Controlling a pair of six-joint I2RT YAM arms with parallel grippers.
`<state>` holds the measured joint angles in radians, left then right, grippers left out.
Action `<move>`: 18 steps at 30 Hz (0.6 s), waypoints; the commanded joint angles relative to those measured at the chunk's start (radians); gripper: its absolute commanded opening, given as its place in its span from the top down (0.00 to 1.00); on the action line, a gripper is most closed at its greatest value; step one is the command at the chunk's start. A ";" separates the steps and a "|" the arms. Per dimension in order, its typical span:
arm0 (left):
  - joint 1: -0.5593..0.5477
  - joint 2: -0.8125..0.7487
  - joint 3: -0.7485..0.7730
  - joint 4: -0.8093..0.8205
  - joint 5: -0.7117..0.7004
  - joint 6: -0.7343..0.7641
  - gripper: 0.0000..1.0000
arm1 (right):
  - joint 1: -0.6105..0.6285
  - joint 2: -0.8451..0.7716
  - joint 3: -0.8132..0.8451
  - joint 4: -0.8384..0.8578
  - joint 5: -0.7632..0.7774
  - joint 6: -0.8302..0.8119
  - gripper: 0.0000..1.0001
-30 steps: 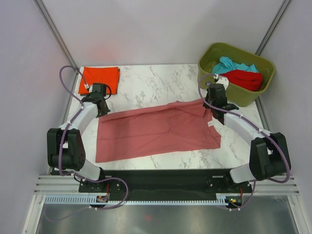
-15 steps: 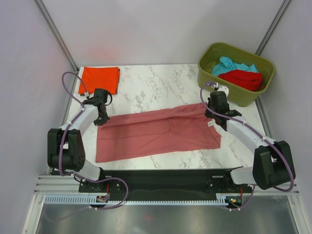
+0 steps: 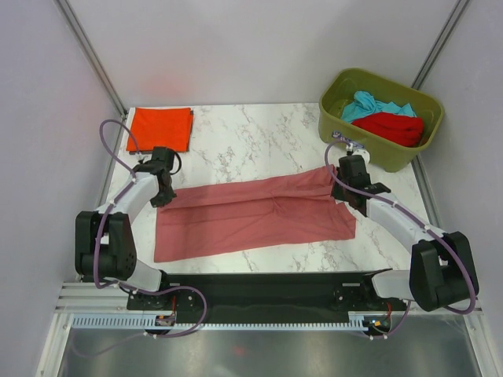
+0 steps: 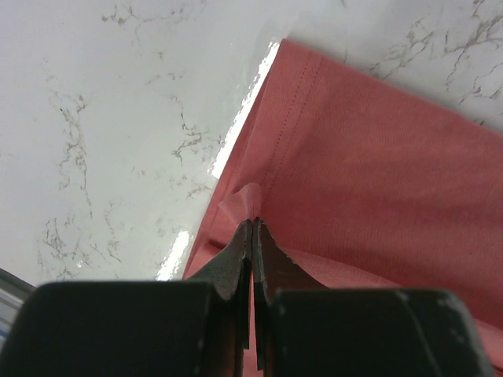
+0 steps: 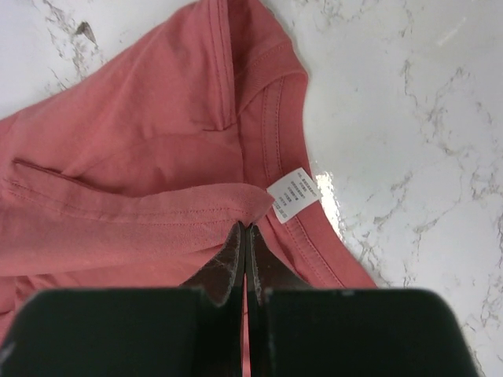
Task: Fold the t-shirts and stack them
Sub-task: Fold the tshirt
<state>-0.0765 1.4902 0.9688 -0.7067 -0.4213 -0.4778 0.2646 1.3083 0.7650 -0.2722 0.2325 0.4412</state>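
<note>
The pink shirt [image 3: 251,218] lies spread left to right across the middle of the table [image 3: 259,129], its near edge flat on the marble top

The left gripper [image 4: 251,229] is pressed together on a small fold of the shirt's left end, with a stitched hem running away beside it

The right gripper [image 5: 246,229] is likewise closed, pinching a hemmed fold of the same shirt at its right end, just beside the collar and its white label [image 5: 293,193]

Between the two grippers the shirt's far part is doubled over onto the rest

Farther back, an orange shirt [image 3: 159,128] lies folded flat at the far left corner

At the far right stands a green bin [image 3: 391,158] holding a teal shirt [image 3: 369,104] and a red shirt [image 3: 395,126], both bunched up
</note>
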 commanded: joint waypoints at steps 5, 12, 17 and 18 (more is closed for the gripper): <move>-0.005 0.012 -0.013 -0.034 -0.031 -0.019 0.98 | -0.004 -0.020 -0.026 -0.041 0.024 0.039 1.00; -0.006 0.042 -0.010 -0.054 -0.045 -0.022 0.98 | -0.002 -0.064 -0.049 -0.053 -0.016 0.066 1.00; -0.008 0.059 -0.010 -0.082 -0.077 -0.058 0.98 | 0.005 -0.080 -0.075 -0.059 -0.013 0.094 1.00; -0.009 0.053 -0.013 -0.080 -0.074 -0.062 0.98 | 0.005 -0.081 -0.088 -0.061 -0.004 0.102 1.00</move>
<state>-0.0822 1.5574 0.9585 -0.7567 -0.4328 -0.4938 0.2661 1.2476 0.7010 -0.3222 0.2115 0.5129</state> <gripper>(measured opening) 0.028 0.010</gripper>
